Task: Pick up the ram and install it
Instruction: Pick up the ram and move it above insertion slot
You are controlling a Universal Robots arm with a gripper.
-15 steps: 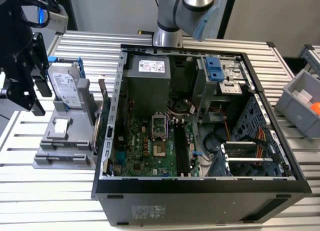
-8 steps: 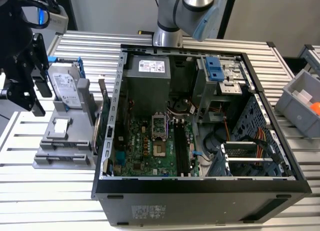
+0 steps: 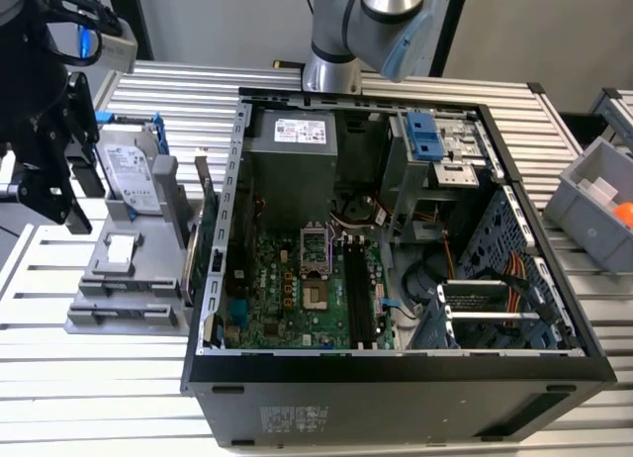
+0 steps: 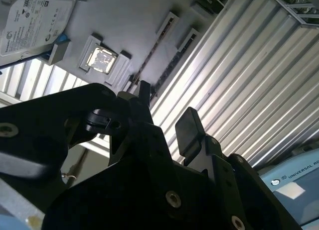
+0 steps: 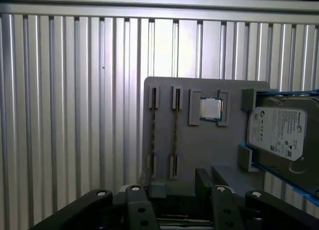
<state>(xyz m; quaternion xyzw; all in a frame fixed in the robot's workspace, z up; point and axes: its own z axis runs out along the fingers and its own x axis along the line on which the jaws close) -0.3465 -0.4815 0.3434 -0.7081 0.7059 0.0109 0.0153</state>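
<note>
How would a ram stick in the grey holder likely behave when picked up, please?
Probably stiff and light: the ram is a thin board. Standing on edge in the holder slot, it would likely tip if released unsupported.

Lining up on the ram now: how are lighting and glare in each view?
First wrist view: the ram sticks show as thin dark lines on the evenly lit grey fixture, bright band across the ribbed table. Second wrist view: the gripper is a dark silhouette against glaring table ribs. Exterior view: even light, no strong glare.
</note>
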